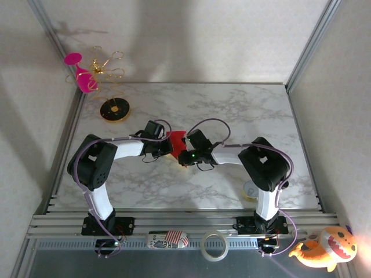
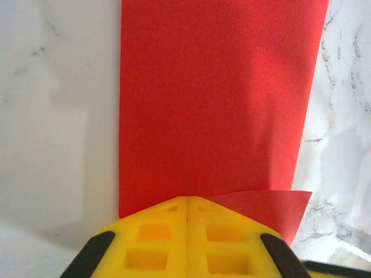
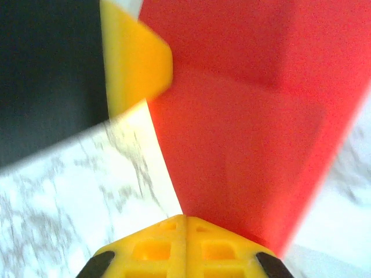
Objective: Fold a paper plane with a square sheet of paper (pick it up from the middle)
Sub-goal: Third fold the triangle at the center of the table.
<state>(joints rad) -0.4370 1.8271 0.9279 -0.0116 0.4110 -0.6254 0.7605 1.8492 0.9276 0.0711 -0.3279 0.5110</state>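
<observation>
With the left gripper [image 2: 188, 201] closed at 1 edge of the square sheet of paper [image 1: 177, 139] at the overhead frame's centre, and the right gripper [image 3: 185, 220] closed at another, the sheet looks light, limp and easily creased, best pinched gently at its edges.

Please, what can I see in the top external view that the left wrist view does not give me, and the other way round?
Top external view: both arms reaching to mid-table, the right gripper in full, a pink wine glass at a gold wire stand, a tape roll and an orange plush toy.
Left wrist view: close detail, namely a small folded-over corner at the paper's near right edge.
Shared: the square sheet of paper, the marble table and the left gripper, its yellow fingers shut at the paper's near edge.
</observation>
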